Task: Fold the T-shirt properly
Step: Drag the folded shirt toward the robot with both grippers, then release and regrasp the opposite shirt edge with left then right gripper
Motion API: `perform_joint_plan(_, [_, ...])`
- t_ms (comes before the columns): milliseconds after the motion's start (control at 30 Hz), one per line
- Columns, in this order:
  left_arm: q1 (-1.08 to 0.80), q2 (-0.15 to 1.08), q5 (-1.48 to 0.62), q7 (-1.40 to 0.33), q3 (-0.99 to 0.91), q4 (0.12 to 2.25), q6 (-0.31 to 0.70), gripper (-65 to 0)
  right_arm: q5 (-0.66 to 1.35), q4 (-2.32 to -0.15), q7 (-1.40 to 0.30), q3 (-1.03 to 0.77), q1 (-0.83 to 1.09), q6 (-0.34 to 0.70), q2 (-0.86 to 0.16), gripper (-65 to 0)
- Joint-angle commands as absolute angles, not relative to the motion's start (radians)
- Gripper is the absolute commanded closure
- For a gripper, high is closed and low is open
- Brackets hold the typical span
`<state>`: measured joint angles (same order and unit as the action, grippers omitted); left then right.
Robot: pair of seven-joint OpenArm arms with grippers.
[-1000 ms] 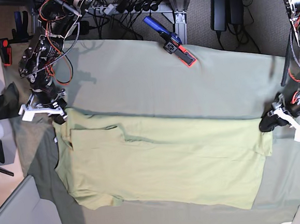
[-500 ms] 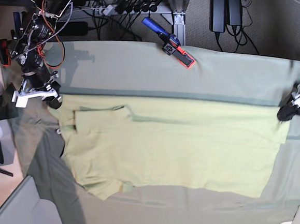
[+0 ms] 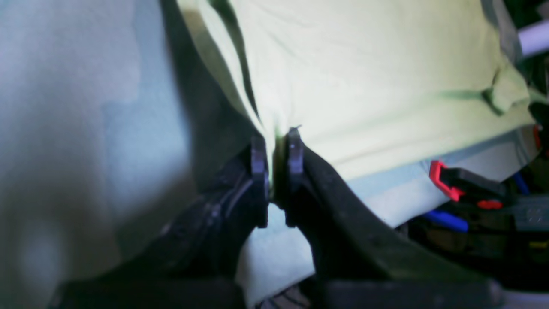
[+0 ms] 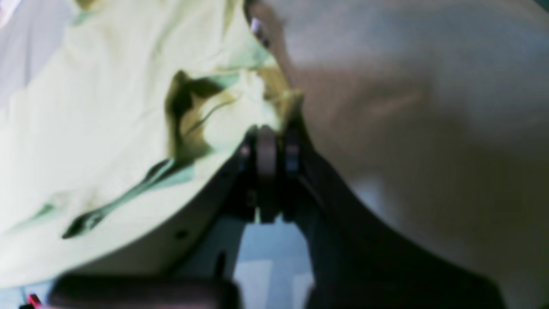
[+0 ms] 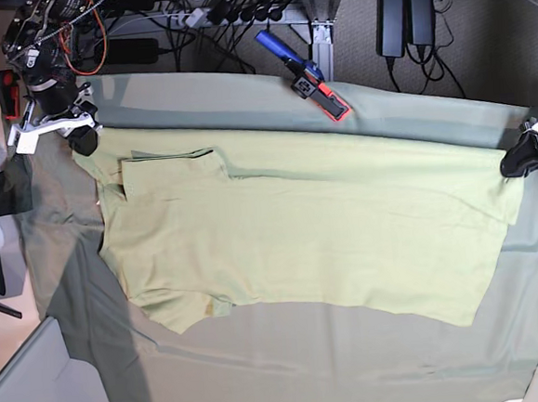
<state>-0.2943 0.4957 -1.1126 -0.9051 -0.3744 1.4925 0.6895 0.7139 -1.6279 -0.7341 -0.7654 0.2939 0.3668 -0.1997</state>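
- Both arms have carried the T-shirt (image 5: 299, 227) farther back across the tabletop (image 5: 264, 369), stretching it flatter.
- Left hand (image 5: 525, 156) and right hand (image 5: 76, 140) each pinch a corner, ready for folding.

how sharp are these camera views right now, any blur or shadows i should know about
Base view: sharp and evenly lit, with a dark shadow along the T-shirt's near-left edge. Left wrist view: soft, the left gripper dark against bright cloth. Right wrist view: blurriest, the right gripper silhouetted, folds smeared.

Both wrist views blur badly — T-shirt (image 3: 364, 77) weave unreadable (left arm cropped).
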Motion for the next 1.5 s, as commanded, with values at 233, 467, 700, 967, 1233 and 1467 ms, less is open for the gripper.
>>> perform_joint_plan(233, [-0.339,0.519,-1.126,-0.891,-0.388,1.513,0.698,0.0,0.73,-1.674,-0.708,-0.819,0.364,0.366,-0.234,0.0])
perform_joint_plan(467, [-0.347,0.519,-1.126,-0.902,-0.388,1.513,0.698,0.0,0.722,-1.673,-0.708,-0.821,0.394,0.366,-0.257,0.0])
perform_joint_plan(700, [-0.397,0.518,-1.126,-0.886,-0.388,1.513,0.698,-31.1,0.713,-1.673,-0.738,-0.821,0.394,0.366,-0.257,-18.8])
perform_joint_plan(967, [-0.389,0.519,-1.126,-0.838,-0.485,1.535,0.698,-31.1,0.689,-1.674,-0.733,-0.846,0.393,0.364,-0.258,-39.0])
perform_joint_plan(1233, [-0.205,0.518,-0.916,-0.653,-0.465,1.602,0.698,-31.1,0.696,-1.674,-0.715,-0.88,0.391,0.364,-0.258,-39.0])
perform_joint_plan(1467, [0.111,0.5,-0.762,-0.558,-0.182,1.319,0.646,-31.1,0.677,-1.674,-0.715,-0.879,0.389,0.364,-0.258,-39.0])
